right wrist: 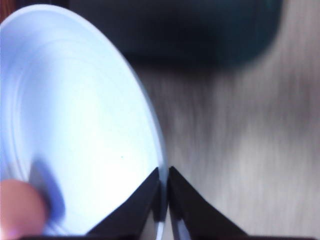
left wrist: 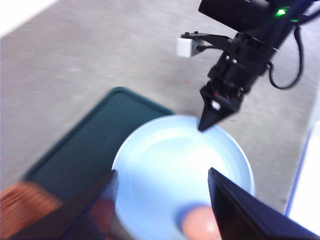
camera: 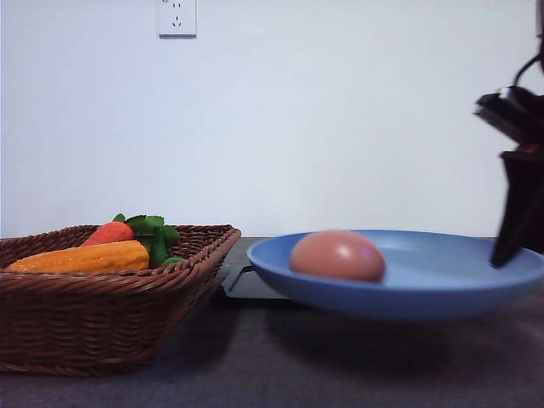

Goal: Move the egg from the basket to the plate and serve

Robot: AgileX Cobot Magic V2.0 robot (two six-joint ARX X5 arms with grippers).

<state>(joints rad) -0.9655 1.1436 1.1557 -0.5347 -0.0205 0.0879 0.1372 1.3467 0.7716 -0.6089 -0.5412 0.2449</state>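
The pinkish-tan egg [camera: 337, 255] lies in the light blue plate [camera: 425, 280], toward its left side. The plate hangs a little above the dark table, to the right of the woven basket [camera: 102, 323]. My right gripper [camera: 507, 251] is shut on the plate's right rim. In the right wrist view its gripper [right wrist: 164, 200] pinches the plate's [right wrist: 75, 125] edge, and the egg [right wrist: 17, 207] sits at the far side. My left gripper [left wrist: 162, 205] is open above the plate [left wrist: 170, 160], nothing between its fingers, with the egg [left wrist: 201, 224] well below. The right gripper [left wrist: 206, 122] shows across the plate.
A flat black tray [camera: 255, 285] lies on the table behind and under the plate's left part. The basket holds a corn cob [camera: 85, 257], a carrot [camera: 109, 233] and green leaves. A white wall stands behind the table.
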